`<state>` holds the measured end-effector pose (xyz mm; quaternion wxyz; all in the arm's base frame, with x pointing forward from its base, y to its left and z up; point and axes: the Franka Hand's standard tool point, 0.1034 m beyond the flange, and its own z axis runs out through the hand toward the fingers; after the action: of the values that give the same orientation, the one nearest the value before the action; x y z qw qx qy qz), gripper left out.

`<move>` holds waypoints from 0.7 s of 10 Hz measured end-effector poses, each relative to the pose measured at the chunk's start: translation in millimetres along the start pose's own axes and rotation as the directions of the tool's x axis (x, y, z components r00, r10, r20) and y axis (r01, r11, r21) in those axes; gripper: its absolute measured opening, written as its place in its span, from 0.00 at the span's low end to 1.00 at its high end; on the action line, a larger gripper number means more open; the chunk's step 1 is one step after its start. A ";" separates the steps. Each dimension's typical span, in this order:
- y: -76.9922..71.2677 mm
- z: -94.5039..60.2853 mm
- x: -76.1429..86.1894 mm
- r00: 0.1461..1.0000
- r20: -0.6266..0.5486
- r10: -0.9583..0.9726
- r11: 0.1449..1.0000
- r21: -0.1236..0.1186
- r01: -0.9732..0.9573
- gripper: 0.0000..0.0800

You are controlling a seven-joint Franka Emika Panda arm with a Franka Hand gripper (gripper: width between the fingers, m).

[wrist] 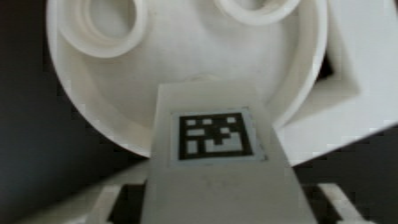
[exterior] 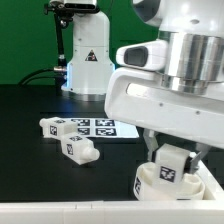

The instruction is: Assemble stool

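Observation:
My gripper (exterior: 171,160) is shut on a white stool leg (exterior: 171,158) with a square tag and holds it upright over the round white seat (exterior: 150,184) at the front of the exterior view's right. In the wrist view the held leg (wrist: 217,150) fills the middle, its tag facing the camera, with the seat (wrist: 160,70) and its sockets beyond it. The fingers (wrist: 125,198) flank the leg on both sides. Two more white legs (exterior: 54,126) (exterior: 78,149) lie on the black table to the exterior view's left.
The marker board (exterior: 98,127) lies flat at the middle of the table behind the loose legs. The arm's white base (exterior: 85,60) stands at the back. A white edge (exterior: 60,212) runs along the table's front.

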<state>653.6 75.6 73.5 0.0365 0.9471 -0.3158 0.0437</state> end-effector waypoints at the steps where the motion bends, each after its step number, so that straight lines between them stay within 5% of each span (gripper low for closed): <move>1: 9.0 0.9 2.6 0.973 0.004 0.232 0.973 -0.018 -0.232 0.42; 3: 21.7 7.9 3.9 0.914 0.023 0.406 0.914 -0.002 -0.406 0.42; 6: 24.5 9.2 2.1 0.868 0.021 0.496 0.868 -0.010 -0.496 0.42; 7: 24.6 9.3 2.1 0.871 0.021 0.491 0.871 -0.010 -0.491 0.63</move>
<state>641.1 53.8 65.5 0.0225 0.8364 -0.5463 0.0401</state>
